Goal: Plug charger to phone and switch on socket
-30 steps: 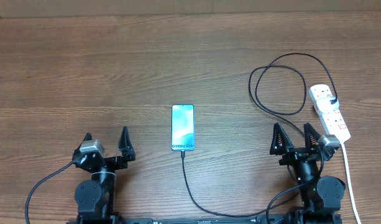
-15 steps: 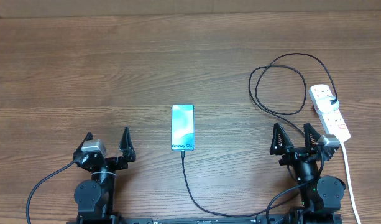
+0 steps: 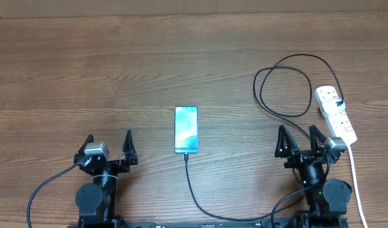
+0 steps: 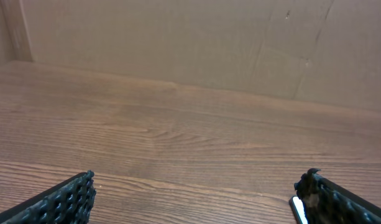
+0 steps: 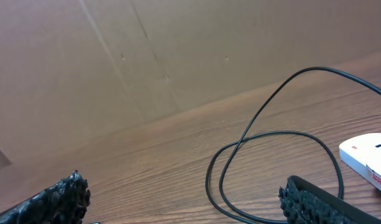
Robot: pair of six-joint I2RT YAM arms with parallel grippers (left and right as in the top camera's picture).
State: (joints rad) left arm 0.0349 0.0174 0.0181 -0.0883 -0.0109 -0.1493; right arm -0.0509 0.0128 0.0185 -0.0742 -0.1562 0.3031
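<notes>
The left pincer [image 4: 197, 184] stands spread wide over the wooden table [image 4: 178, 130], cardboard wall [image 4: 178, 37] beyond.

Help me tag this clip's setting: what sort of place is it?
Probably a lab test bench, not a home: a wood-grain table, a plain brown board wall behind it, and only the phone, charger and socket laid out.

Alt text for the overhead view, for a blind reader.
A lit phone lies centered, a black cable at its bottom edge. The cable loops at right to a white power strip. Left gripper and right gripper sit open, empty.
</notes>
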